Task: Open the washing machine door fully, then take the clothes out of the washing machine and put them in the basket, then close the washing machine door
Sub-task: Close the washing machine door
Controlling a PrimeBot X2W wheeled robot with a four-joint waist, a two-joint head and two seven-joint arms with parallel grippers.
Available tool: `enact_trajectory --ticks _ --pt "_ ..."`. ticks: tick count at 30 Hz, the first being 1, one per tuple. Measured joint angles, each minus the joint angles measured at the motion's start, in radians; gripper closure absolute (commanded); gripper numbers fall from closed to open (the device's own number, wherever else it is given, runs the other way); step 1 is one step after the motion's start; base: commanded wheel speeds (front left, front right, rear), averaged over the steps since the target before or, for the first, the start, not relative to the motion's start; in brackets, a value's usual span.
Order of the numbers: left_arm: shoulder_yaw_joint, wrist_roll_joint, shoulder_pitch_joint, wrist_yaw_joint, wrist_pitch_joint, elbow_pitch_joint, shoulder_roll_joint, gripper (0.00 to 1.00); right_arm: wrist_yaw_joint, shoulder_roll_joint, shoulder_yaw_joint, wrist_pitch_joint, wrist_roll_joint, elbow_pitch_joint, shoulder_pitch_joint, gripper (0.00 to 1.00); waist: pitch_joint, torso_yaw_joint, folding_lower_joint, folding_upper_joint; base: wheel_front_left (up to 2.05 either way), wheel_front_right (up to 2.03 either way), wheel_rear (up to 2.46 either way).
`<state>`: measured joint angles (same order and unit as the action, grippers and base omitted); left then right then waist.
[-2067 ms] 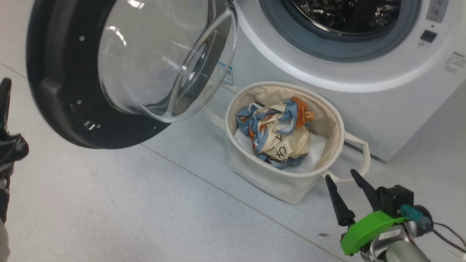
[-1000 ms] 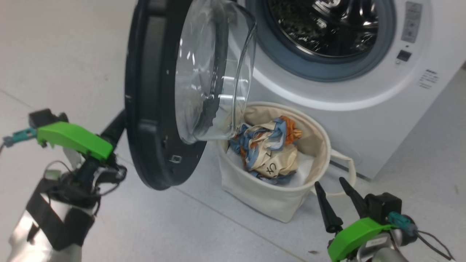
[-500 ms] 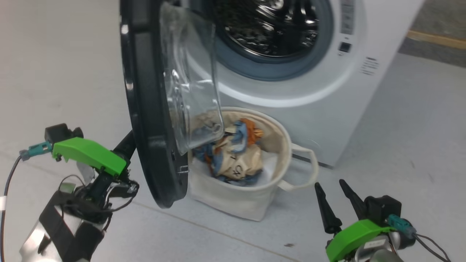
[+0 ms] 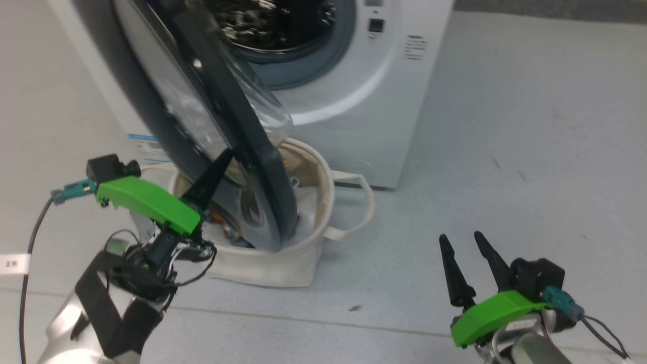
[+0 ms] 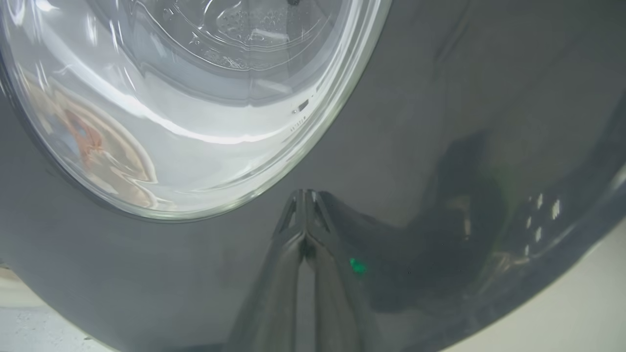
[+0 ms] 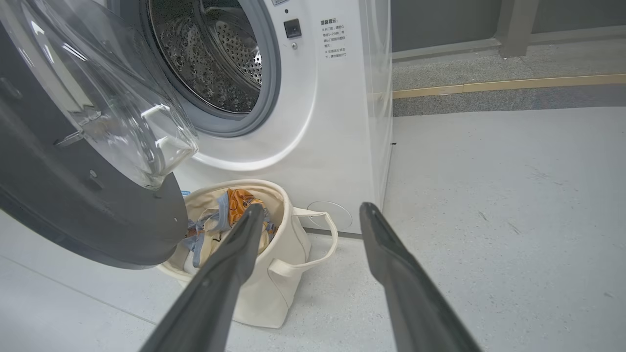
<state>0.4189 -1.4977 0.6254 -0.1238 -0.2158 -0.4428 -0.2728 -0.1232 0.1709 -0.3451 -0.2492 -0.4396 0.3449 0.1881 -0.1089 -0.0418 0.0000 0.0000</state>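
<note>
Left claw (image 4: 225,159) shut, empty, tips touching washing machine door (image 4: 235,116), which hangs over basket (image 4: 283,263). Clothes (image 6: 239,198) inside basket. Right claw (image 4: 461,236) wide open, empty, right of basket.

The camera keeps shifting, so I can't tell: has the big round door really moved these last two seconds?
Yes. The washing machine door has swung toward the washing machine, now partly covering its drum opening.

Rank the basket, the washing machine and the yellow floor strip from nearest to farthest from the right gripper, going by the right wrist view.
From the right gripper:
1. basket: just ahead, low and left, on the floor.
2. washing machine: behind the basket, upper left.
3. yellow floor strip: farthest back, upper right, past the machine.
</note>
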Motion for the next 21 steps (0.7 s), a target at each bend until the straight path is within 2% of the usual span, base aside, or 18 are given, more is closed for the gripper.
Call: enact_trajectory --ticks 10,16,17,18,21 --pt "0.019 0.009 0.043 0.0 0.073 -0.021 -0.008 1.0 0.0 -0.016 0.009 0.0 0.007 -0.009 0.021 0.0 -0.039 -0.125 0.0 0.0 0.0 0.0 0.0" --pt "0.051 0.008 0.042 0.0 0.101 -0.02 -0.01 1.0 0.0 -0.018 0.019 0.0 0.008 -0.006 0.02 0.0 -0.017 -0.142 0.0 0.0 0.0 0.0 0.0" --pt "0.055 0.009 0.041 0.0 0.11 -0.019 -0.011 0.76 0.0 -0.018 0.018 0.0 0.008 -0.004 0.02 0.0 -0.011 -0.14 0.0 0.0 0.0 0.0 0.0" --pt "0.057 0.009 0.039 0.0 0.128 -0.019 -0.012 0.0 0.0 -0.018 0.018 0.0 0.008 -0.002 0.02 0.0 -0.005 -0.138 0.0 0.0 0.0 0.0 0.0" --pt "0.072 0.031 0.021 0.0 0.175 -0.015 -0.039 0.0 0.0 -0.018 0.014 0.0 0.008 0.003 0.016 0.0 0.024 -0.131 0.0 0.0 0.0 0.0 0.0"
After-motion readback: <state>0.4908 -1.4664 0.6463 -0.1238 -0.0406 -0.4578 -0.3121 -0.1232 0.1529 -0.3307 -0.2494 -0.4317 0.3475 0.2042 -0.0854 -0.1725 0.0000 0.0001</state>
